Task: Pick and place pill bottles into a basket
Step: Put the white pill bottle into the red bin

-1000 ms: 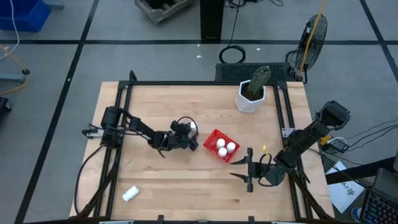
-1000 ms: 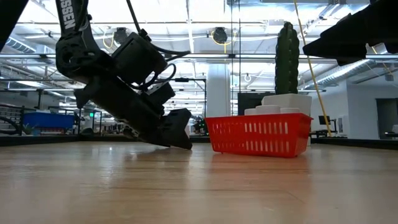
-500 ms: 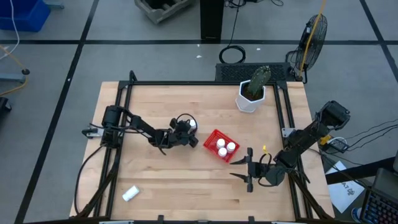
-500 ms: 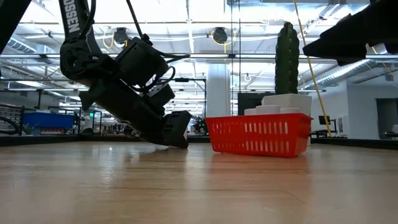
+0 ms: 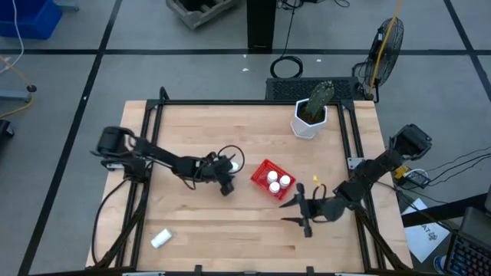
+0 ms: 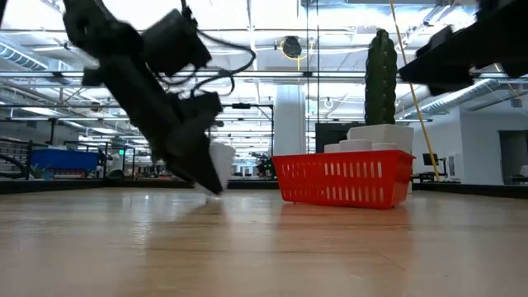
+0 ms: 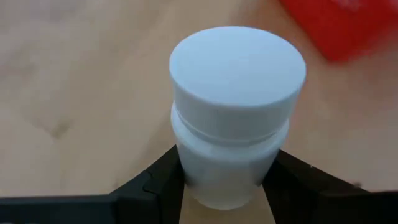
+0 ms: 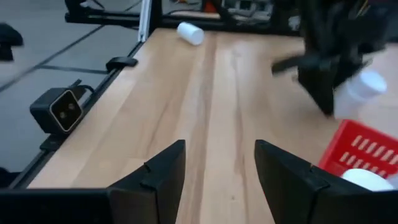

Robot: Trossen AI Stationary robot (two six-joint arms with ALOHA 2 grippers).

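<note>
My left gripper [image 5: 225, 167] is shut on a small white pill bottle [image 5: 229, 162], just left of the red basket [image 5: 272, 179]; the bottle also shows in the left wrist view [image 7: 233, 106] and the low view [image 6: 221, 158]. The basket holds three white bottles [image 5: 274, 182]. Another bottle [image 5: 160, 238] lies on its side near the table's front left corner. My right gripper [image 5: 285, 211] is open and empty, near the basket's near right side. My left gripper pinches the bottle's body [image 7: 186, 180] below the cap between its two fingers [image 7: 158, 183]. The fingers slant down from the table's left. The bottle is tilted, its cap [image 7: 237, 65] toward the wrist camera, and looks just clear of the table.
A white pot with a green cactus [image 5: 311, 115] stands at the back right. Black frame rails [image 5: 149, 123] run along the table's sides. Bare wood lies between the basket and the front edge.
My left gripper has swung a little toward the table's near edge with the bottle, and the left gripper has risen a little over the table. My right gripper has crept a little toward the basket.
</note>
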